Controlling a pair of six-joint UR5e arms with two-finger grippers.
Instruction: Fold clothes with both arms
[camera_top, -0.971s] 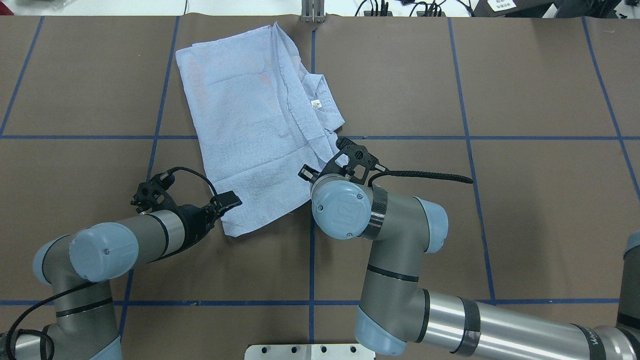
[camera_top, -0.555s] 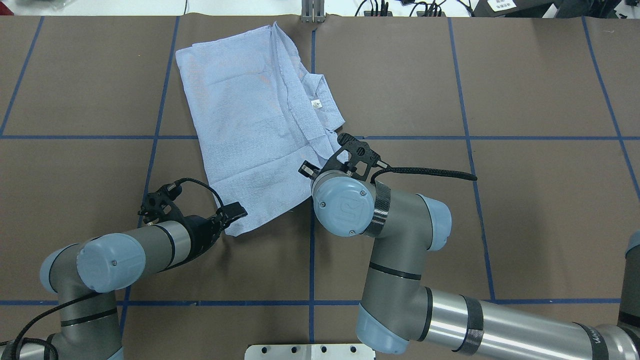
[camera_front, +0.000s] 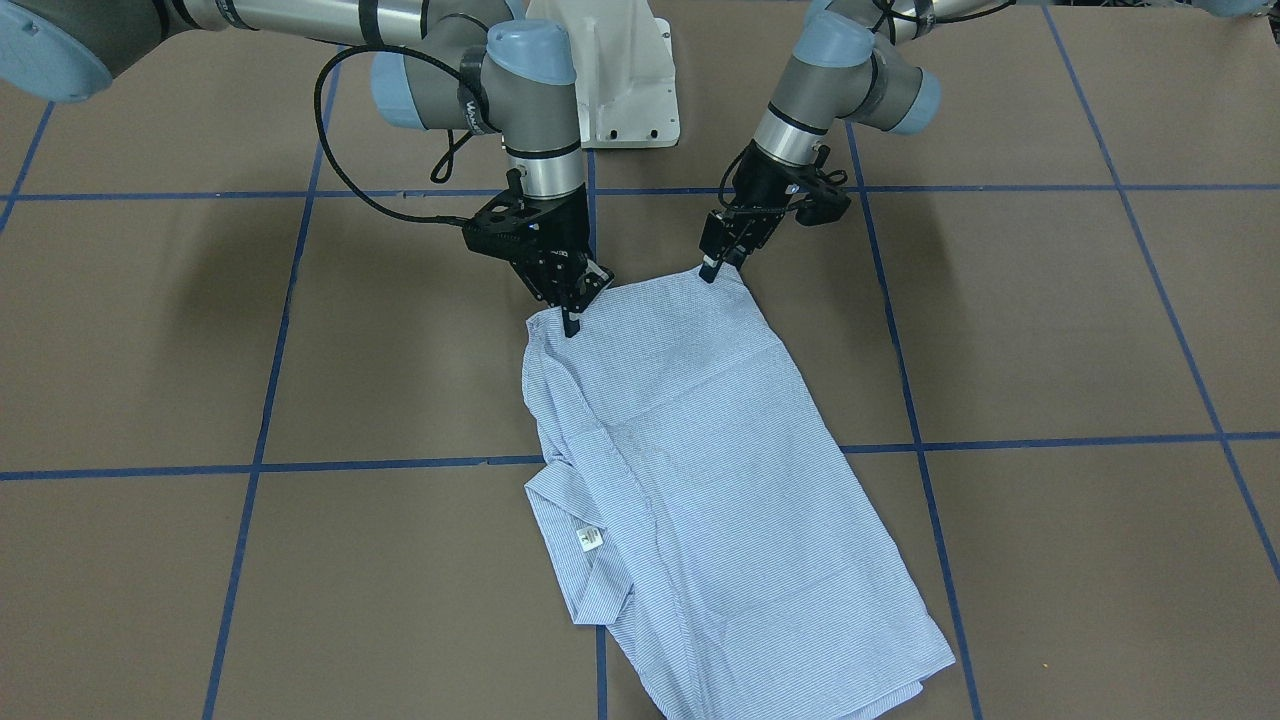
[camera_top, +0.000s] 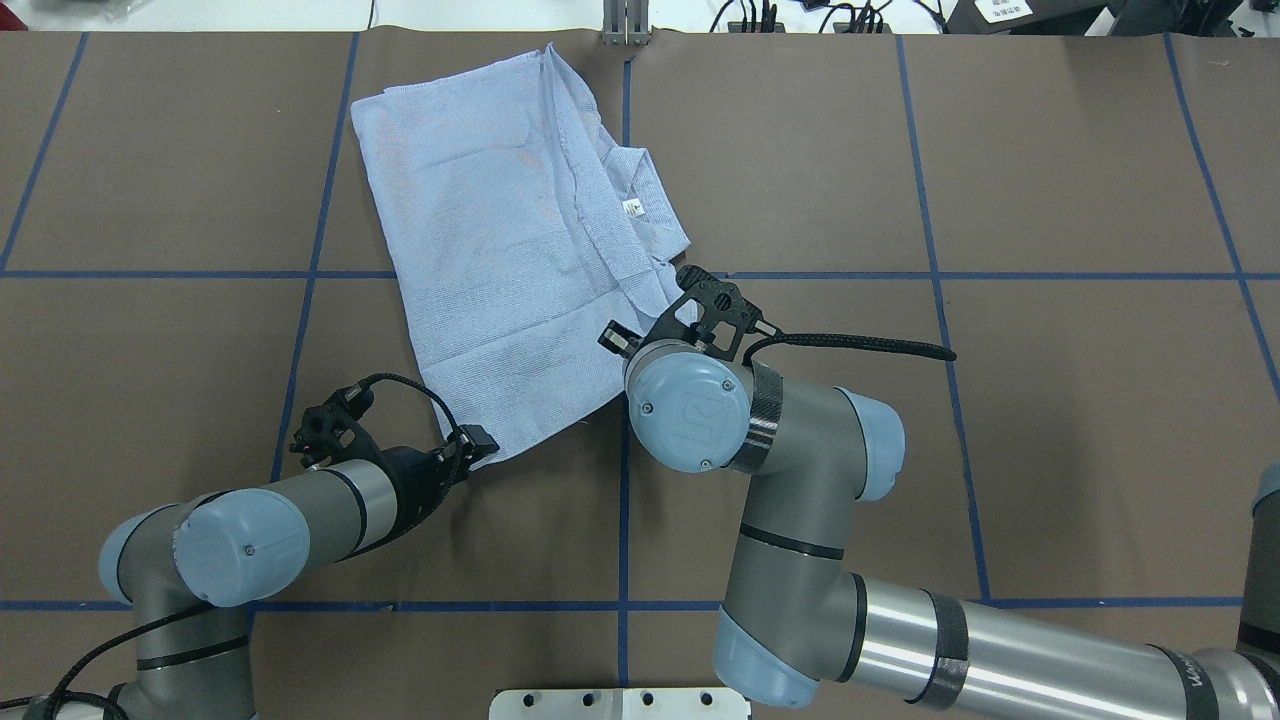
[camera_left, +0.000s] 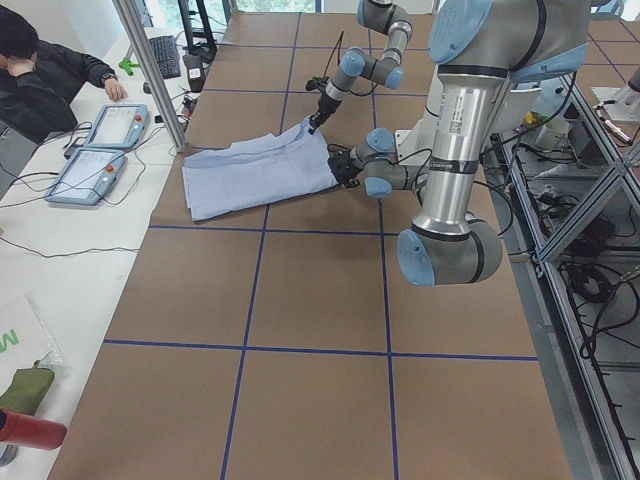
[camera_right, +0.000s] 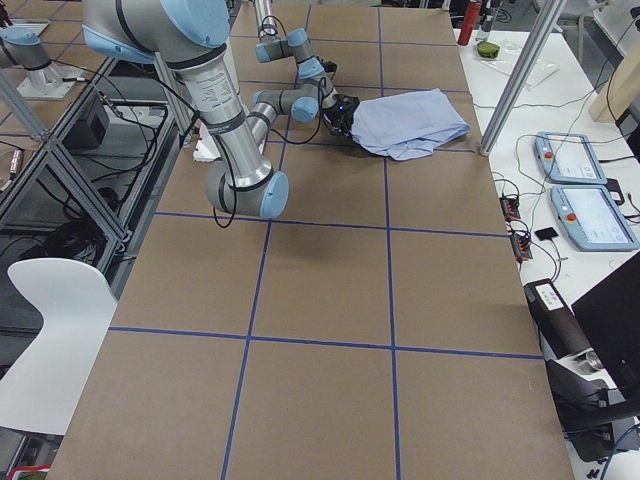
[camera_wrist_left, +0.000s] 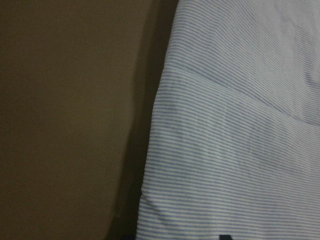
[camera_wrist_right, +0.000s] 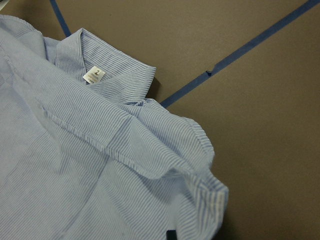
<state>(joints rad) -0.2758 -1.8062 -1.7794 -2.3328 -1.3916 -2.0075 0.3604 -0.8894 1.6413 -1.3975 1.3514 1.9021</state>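
Note:
The light-blue striped shirt (camera_front: 700, 480) lies partly folded and slanted on the brown table, also in the overhead view (camera_top: 500, 230). Its collar with the white label (camera_front: 590, 538) faces up on one long side. My left gripper (camera_front: 712, 268) is closing on the shirt's near corner, seen in the overhead view (camera_top: 483, 443). My right gripper (camera_front: 571, 322) is shut on the other near corner, where the cloth bunches up (camera_wrist_right: 210, 200). In the overhead view the right wrist (camera_top: 685, 410) hides that gripper. The left wrist view shows only striped cloth (camera_wrist_left: 240, 125) and table.
Blue tape lines (camera_top: 623, 520) grid the brown table. The white base plate (camera_front: 620, 90) stands between the arms. A metal post (camera_top: 626, 25) stands at the far edge by the shirt. A seated person (camera_left: 50, 70) and two pendants (camera_left: 100, 150) are beyond that edge.
My left gripper has moved toward the robot and a little right. The right gripper has barely moved.

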